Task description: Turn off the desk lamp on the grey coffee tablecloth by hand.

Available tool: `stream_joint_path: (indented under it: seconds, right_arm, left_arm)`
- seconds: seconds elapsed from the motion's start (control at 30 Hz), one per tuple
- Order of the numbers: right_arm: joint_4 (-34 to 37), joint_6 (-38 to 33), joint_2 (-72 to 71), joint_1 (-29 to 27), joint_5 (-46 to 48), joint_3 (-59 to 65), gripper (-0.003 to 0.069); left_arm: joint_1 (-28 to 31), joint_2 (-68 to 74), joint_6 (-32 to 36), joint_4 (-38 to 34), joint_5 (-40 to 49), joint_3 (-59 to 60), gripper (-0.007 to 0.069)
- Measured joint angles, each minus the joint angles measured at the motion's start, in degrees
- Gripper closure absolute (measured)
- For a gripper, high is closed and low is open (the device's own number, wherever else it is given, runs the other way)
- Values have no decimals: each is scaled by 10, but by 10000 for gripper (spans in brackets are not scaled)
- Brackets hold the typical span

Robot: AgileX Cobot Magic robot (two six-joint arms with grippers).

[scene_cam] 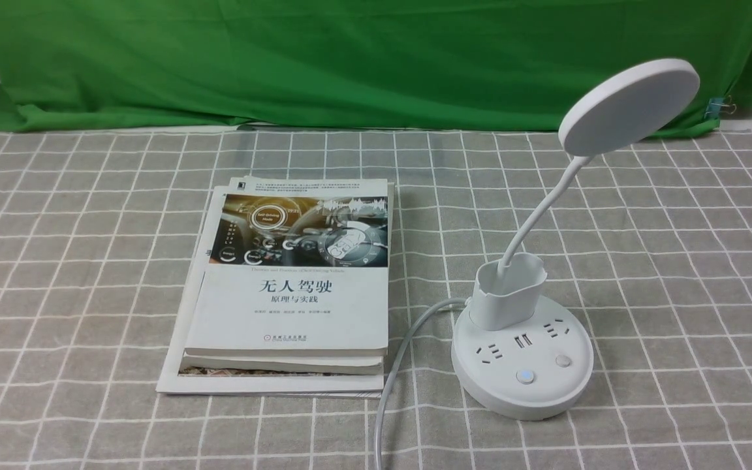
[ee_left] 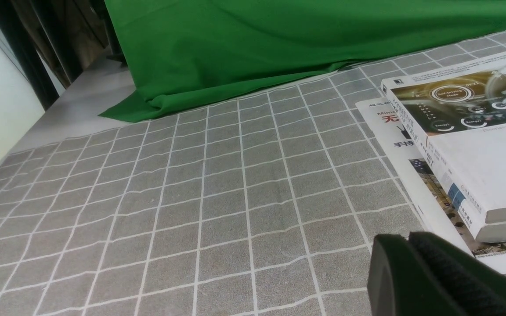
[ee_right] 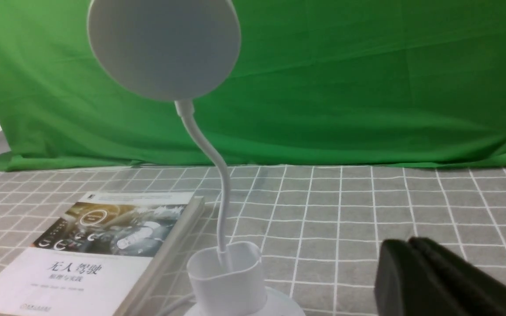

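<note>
The desk lamp (scene_cam: 523, 365) stands upright on the grey coffee tablecloth (scene_cam: 689, 294), in the right half of the front view, just beside the book stack (scene_cam: 291, 313). Its flexible neck (scene_cam: 542, 209) rises from the cup-shaped holder (scene_cam: 506, 300) and leans away to the right, carrying the disc head (scene_cam: 630, 108) high above the cloth. Two buttons sit on the near part of the base: one with a bluish face (scene_cam: 525, 376), one plain (scene_cam: 563, 360).

The right hand (ee_right: 411, 245) is judged the nearer of the two; its wrist view faces the holder and head, with the base only partly in frame. The lamp therefore lies forward of this hand and somewhat toward the robot's left. The right hand's fingertips lie together—clenched on nothing visible. The left hand (ee_left: 402, 239) is likewise closed and bears no object; its view takes in the book stack but no lamp.

Neither hand appears in the front view, so both are apart from the buttons. The approach should bring the closed right fingertips over the near side of the base—below the head and clear of the neck—then press downward. Which button controls the light cannot be confirmed.
</note>
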Motion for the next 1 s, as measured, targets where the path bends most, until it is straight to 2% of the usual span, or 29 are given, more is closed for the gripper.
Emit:
stream_joint_path:
  seconds: [0.5,0.87,1.0]
  right_arm:
    - [0,5,0,0,-10,15,621]
    - [0,12,-132,-83,-19,157,621]
    - [0,13,-134,-102,38,167,621]
  left_arm:
    - [0,0,0,-1,0,0,606]
    - [0,0,0,-2,0,0,606]
    - [0,0,1,-2,0,0,606]
